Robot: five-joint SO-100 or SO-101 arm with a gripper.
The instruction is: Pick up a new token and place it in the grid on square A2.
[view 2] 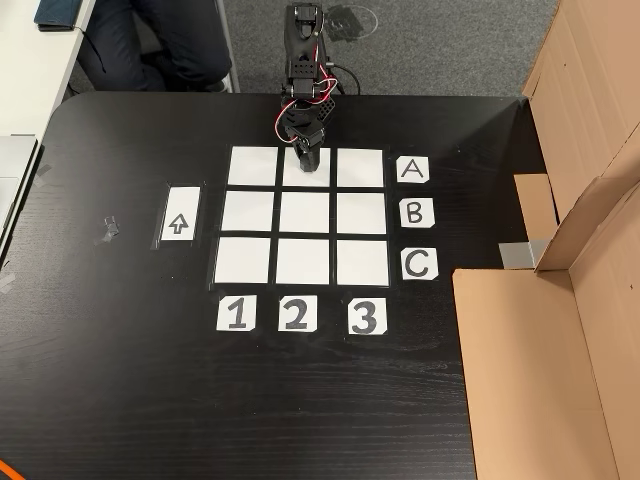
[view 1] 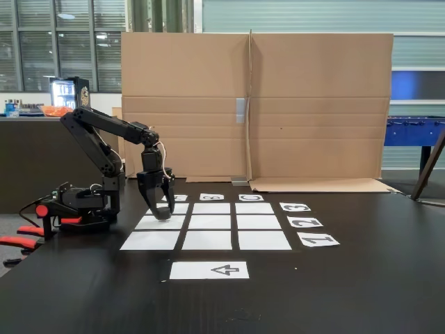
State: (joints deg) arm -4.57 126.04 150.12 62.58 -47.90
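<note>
The gripper (view 2: 306, 160) holds the token (view 1: 163, 213) on square A2 (view 2: 292, 177).

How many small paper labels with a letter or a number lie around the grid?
6. In the other view, A, B and C lie in a column right of the grid; 1, 2 and 3 lie in a row below it.

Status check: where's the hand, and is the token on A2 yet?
Hand low over square A2, jaws around something dark, likely the token. Release not confirmed. Grid otherwise bare, nothing in the way.
</note>
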